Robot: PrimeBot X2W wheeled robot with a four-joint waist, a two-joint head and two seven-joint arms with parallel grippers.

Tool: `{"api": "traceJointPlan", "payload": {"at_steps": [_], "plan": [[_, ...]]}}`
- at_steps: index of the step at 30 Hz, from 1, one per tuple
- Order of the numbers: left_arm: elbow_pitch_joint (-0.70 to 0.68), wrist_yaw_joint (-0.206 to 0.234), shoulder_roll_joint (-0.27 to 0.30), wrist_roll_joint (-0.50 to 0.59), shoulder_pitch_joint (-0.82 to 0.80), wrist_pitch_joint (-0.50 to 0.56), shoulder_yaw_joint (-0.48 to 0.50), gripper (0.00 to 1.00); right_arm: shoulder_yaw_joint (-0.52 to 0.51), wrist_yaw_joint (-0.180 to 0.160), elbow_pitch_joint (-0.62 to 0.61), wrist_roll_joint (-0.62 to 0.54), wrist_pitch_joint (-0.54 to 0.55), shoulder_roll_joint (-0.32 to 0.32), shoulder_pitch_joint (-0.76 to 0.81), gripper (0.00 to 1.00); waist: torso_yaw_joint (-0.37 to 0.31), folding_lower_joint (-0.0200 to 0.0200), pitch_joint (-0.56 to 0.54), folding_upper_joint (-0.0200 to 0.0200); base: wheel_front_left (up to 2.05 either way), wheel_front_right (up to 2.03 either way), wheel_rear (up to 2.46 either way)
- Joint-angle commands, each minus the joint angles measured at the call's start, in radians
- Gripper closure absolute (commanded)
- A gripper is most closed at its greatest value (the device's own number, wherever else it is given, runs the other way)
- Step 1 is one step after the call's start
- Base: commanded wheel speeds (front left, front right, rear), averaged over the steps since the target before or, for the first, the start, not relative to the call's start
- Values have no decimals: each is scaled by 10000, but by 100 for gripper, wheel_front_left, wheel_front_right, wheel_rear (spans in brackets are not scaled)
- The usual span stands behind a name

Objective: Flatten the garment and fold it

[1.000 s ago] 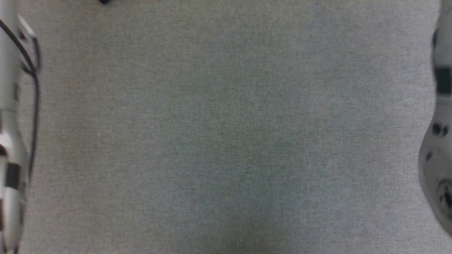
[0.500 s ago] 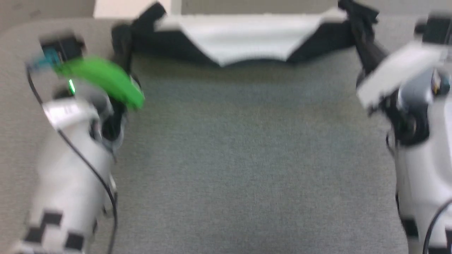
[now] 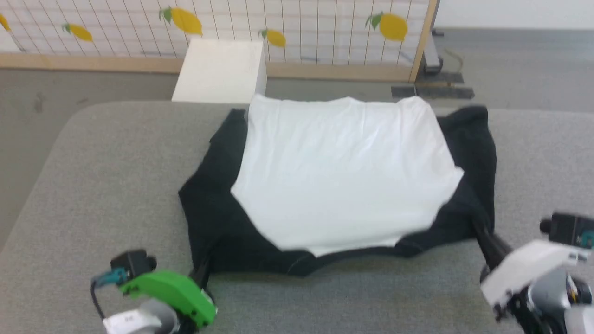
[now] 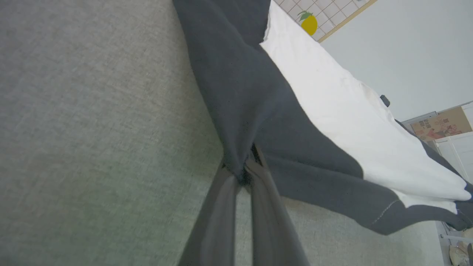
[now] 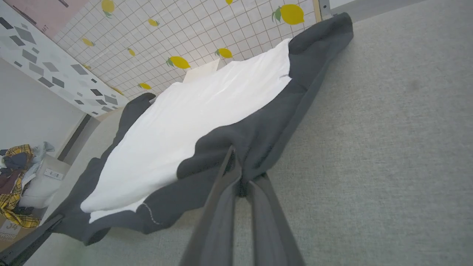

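White cotton T-shirt with black sleeves (image 3: 343, 176) lies spread on the grey fabric-covered table (image 3: 106, 185), centre to far side, its far edge reaching approx. the table's far rim. Left gripper (image 4: 244, 176) is clamped on black cloth at the shirt's near-left corner. Right gripper (image 5: 242, 183) likewise pinches black cloth at the near-right corner. Both sets of jaws are tight together w/ fabric bunched btwn them. The near edge sags btwn the two grips and looks slightly lifted off the table. The rest lies flat-ish, w/ light creases across the white panel.

Step in hand, prob.: flattening by a two-corner pull. To do it well:
- Hold both grips level and pull toward the near side at the same rate, so the shirt doesn't skew.
- Spread the grippers enough to take the sag out of the near edge, but not so far that cloth slips from the pinch.
- Lay the near edge down low and let go only once it's flat.

Black sleeves at L & R sides are crumpled, esp. far right, and prob. need smoothing before any fold.
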Motion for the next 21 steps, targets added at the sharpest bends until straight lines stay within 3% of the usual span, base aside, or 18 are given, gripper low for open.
{"api": "traceJointPlan", "payload": {"at_steps": [1,13,18,21], "plan": [[-197,252,221,-94,397,129,131,100,-139,-17,-193,-106,108,-35,356,100,31,2,-436,-1,0,0,0],[-1701,1914,1412,127,2472,2666,-841,100,38,-17,-1450,-1558,2723,19,2475,100,-107,2,-504,-1,0,0,0],[-1692,2284,1553,114,2607,3158,-974,100,244,-17,-1474,-2412,3678,19,2594,100,-60,2,-314,-1,0,0,0],[-1437,2278,1505,67,2477,3306,-1041,100,516,-17,-1165,-2577,3852,27,2536,100,-9,2,-230,-1,0,0,0]]}}
